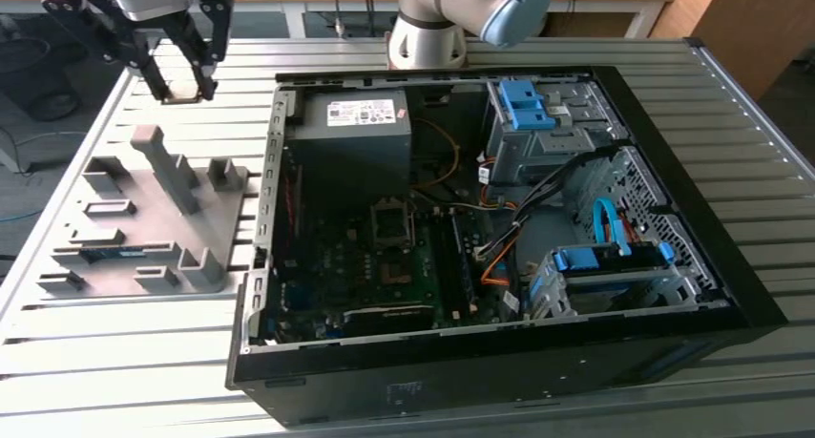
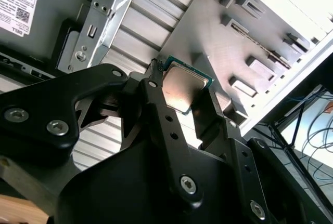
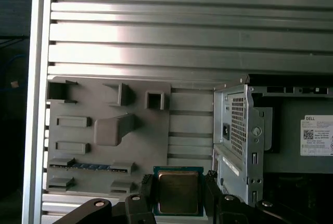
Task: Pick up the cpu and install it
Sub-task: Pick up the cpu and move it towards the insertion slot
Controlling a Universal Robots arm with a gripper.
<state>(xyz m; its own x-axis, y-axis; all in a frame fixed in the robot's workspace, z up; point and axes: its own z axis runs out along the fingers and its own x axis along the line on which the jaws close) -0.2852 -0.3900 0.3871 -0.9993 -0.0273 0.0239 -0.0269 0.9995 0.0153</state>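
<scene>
A ribbed, silver-grey metal worktop (image 1: 140, 371) spans the exterior view. Directly on it, in the left half of the frame, lies a flat grey parts fixture (image 1: 159, 238) with upright blocks. Just beside the fixture, an open black computer case (image 1: 510, 376) fills the centre and right. The arm's base (image 1: 427, 42) sits at upper centre.

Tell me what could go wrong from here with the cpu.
The gripper pinches the cpu by two edges only, so it may slip or tilt in transit. The case wall stands between it and the socket; a low path may strike it. A tilted chip may seat wrongly.
</scene>
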